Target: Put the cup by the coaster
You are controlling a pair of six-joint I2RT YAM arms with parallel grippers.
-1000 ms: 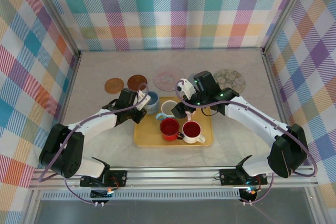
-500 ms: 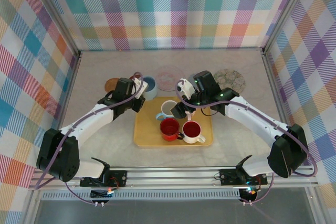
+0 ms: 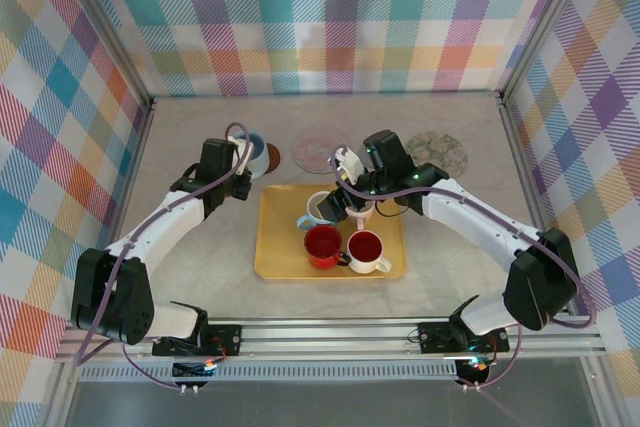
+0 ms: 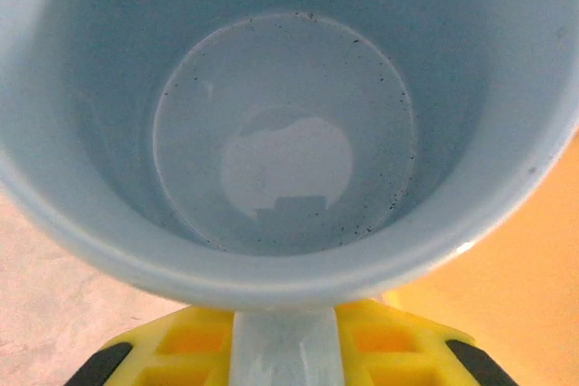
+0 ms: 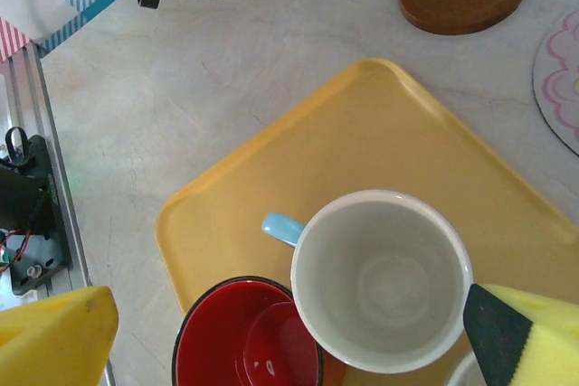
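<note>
The table (image 3: 400,117) is walled by checked panels on three sides, so open room lies mostly on its bare far strip and on the flanks of the yellow tray (image 3: 280,262). The tray sits centred near the arms, probably as the starting rack for the cups.

The left gripper (image 4: 285,350) is off the tray's far left corner; its yellow fingers (image 4: 181,350) are clamped on the handle of the pale blue cup (image 3: 252,150), which keeps the mouth upright and facing the wrist camera. The right gripper (image 3: 345,212) hangs over the tray with its jaws spread wide and holding nothing; one finger stands on each side of the white cup (image 5: 380,282), seemingly lined up for a grasp.

The blue cup hangs just left of the brown coaster (image 3: 272,159), very close to its rim or overlapping it. Its base is well clear of the table. The delivery is still under way, with more carrying, the lowering and the release left.

Room is tight on the coaster side and freer toward the left wall. The red cup (image 5: 249,332) crowds the white one, so a lift there wants a straight rise.
</note>
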